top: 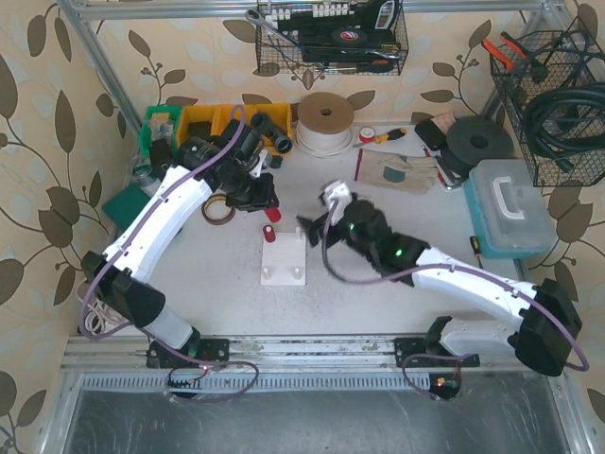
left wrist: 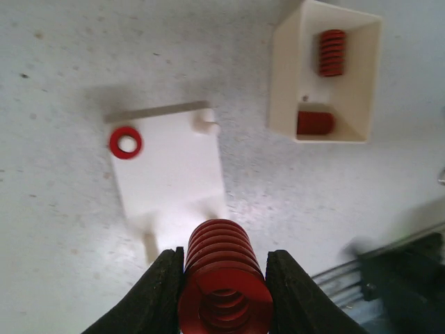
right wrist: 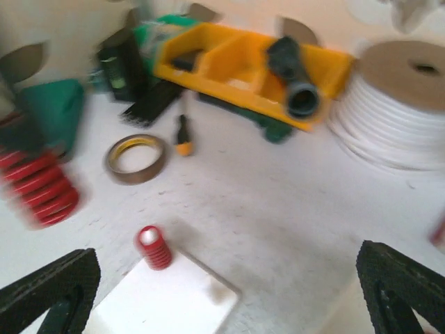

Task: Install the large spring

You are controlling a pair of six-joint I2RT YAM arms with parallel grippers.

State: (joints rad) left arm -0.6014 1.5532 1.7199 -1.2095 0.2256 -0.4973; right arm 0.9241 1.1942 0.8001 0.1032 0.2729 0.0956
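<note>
**A:** ok so where's the large spring (left wrist: 224, 275) sitting right now?

**B:** the left fingers (left wrist: 161, 296) are clamping it, one finger pressing each side of the coils. It's hanging off the desk (top: 217, 274) at the far-left side of the white peg plate (top: 284, 257). Its long axis is running along the fingers, with the free end pointing out toward the plate.

**A:** so the left arm is doing the install?

**B:** I'm guessing yes, it's the one carrying it. The bare pegs (left wrist: 206, 125) are lying just ahead of the spring's free end, toward the near and right. Can't tell which peg it's meant for.

**A:** anything getting in the way?

**B:** a small red spring (top: 272, 215) is sitting on the far-left corner peg, right beside the approach. The right fingers (right wrist: 49, 296) are hanging wide open, holding nothing, just off the plate's far-right side, so that's crowding things a bit. A beige bin (left wrist: 327, 73) holding two more springs is lying further right, apart from the plate. The tape roll (right wrist: 135, 158) is lying out to the left.
</note>
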